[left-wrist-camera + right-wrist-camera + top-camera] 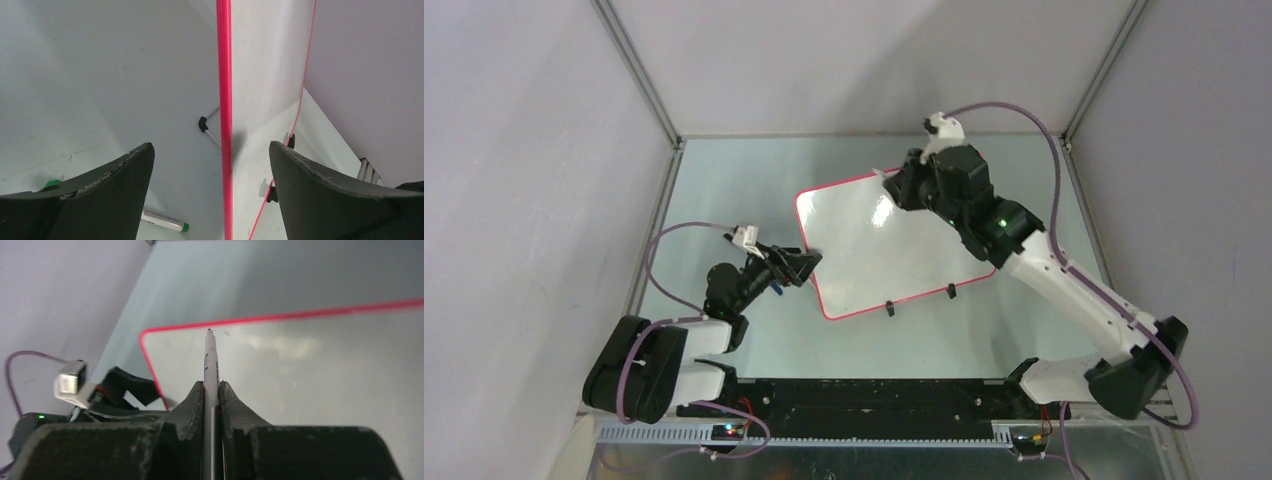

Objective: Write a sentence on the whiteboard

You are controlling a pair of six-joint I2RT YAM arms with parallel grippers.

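Note:
The whiteboard [894, 255] stands tilted on the table, glossy white with a thin red-pink frame and two black clip feet [889, 310]. No blue writing shows on it; the sentence is not visible. My right gripper [902, 185] is at the board's far edge, shut on a slim white marker [210, 365]. The marker's dark tip is just above the board's face [300, 370], near its upper edge. My left gripper [807, 262] is open. Its fingers [115, 180] straddle the board's red left edge [224, 100] without touching it.
A second marker with a green cap [163, 220] lies on the table under the left gripper. A black clip foot [203, 123] shows behind the board. Grey enclosure walls and metal posts [639, 70] surround the pale green table [724, 180].

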